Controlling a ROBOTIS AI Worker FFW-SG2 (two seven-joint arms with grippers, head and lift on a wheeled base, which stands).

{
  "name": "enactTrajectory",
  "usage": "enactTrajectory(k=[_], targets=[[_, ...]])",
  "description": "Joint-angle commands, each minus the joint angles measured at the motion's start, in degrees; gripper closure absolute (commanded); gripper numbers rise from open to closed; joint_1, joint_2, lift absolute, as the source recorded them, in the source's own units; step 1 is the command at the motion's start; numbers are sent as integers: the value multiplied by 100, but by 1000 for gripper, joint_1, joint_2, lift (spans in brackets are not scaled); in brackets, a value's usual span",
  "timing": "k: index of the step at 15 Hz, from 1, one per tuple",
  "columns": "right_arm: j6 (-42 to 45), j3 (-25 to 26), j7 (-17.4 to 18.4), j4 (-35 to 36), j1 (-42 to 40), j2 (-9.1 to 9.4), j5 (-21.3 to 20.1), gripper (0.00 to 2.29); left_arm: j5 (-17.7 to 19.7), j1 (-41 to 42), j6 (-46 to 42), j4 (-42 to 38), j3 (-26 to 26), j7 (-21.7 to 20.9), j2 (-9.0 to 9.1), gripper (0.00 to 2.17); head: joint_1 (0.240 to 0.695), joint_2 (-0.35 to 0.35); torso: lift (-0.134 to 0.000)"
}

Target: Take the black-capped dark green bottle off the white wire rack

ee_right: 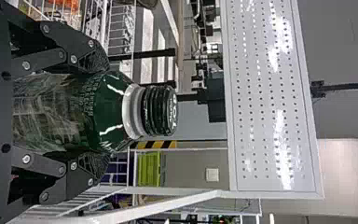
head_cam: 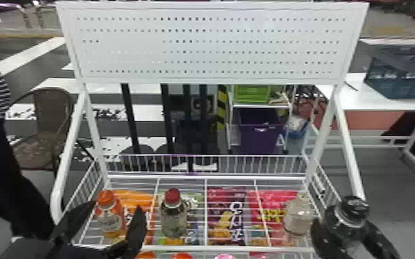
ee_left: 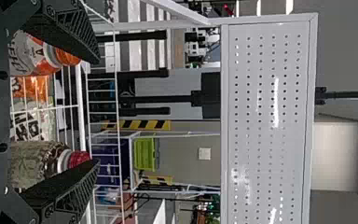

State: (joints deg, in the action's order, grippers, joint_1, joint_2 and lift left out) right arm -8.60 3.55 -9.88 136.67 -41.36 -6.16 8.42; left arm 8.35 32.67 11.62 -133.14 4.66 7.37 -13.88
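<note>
The right claw (head_cam: 344, 224) has its two fingers pressed on the sides of the black-capped dark green bottle (head_cam: 352, 208). In the right wrist view, the bottle's green top part shows well, and it stands up straight. The head view shows it beside the right side of the white wire rack (head_cam: 196, 248), maybe just past the edge. The left claw (head_cam: 115, 208) is wide open, near the orange-capped bottle (head_cam: 108, 220).

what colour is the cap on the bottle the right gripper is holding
The bottle's cap is black, seen best in the right wrist view.
</note>
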Motion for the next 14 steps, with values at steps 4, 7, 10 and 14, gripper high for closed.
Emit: enactTrajectory(k=[4,7,10,14], targets=[[847,576,-154,317,-918,45,353,1285,8,-59,12,17,-18,2,17,140,499,0,0],[934,638,-154,396,-1129,80,353,1285,8,-68,12,-19,-18,2,17,140,499,0,0],[917,673,-154,457,-1208,177,353,1285,26,-51,30,-19,-27,10,17,140,499,0,0],[811,998,-154,457,-1208,273,696,1285,26,-33,30,-54,0,10,26,140,499,0,0]])
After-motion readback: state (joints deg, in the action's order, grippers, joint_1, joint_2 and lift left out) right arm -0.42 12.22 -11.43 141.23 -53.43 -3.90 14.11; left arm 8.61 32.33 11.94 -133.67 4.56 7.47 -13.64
